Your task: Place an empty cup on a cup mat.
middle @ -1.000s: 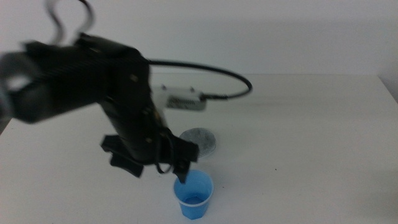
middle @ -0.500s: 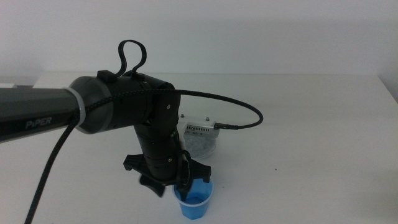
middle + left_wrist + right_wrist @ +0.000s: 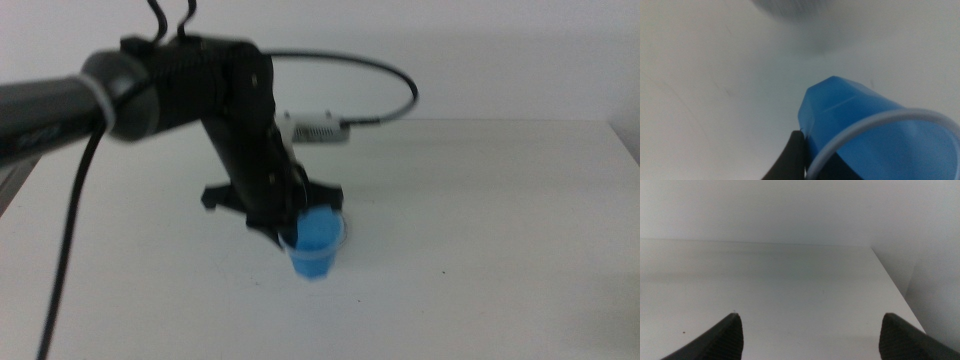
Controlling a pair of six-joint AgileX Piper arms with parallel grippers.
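Fingers of the left gripper (image 3: pixel 300 232) pinch the rim of the cup (image 3: pixel 318 240), one dark finger (image 3: pixel 790 160) pressed on the outside wall just under the pale rim, the other going down inside the cup, mostly hidden. Jaws nearly closed, only the thin cup wall between them. Cup is bright blue, faceted; middle view is blurred, so whether its base touches the table (image 3: pixel 480 250) can't be told. It sits near the middle of the tabletop, in front of the left arm's black wrist. Left arm comes in from the left side of the middle view, black cable looping above it. Cup mat (image 3: pixel 790 6) shows in the left wrist view as a blurry grey speckled patch on the table, apart from the cup; in the middle view the cup covers all but its edge. Right gripper (image 3: pixel 810 330) waits off to the side over bare table, jaws spread wide, nothing between them
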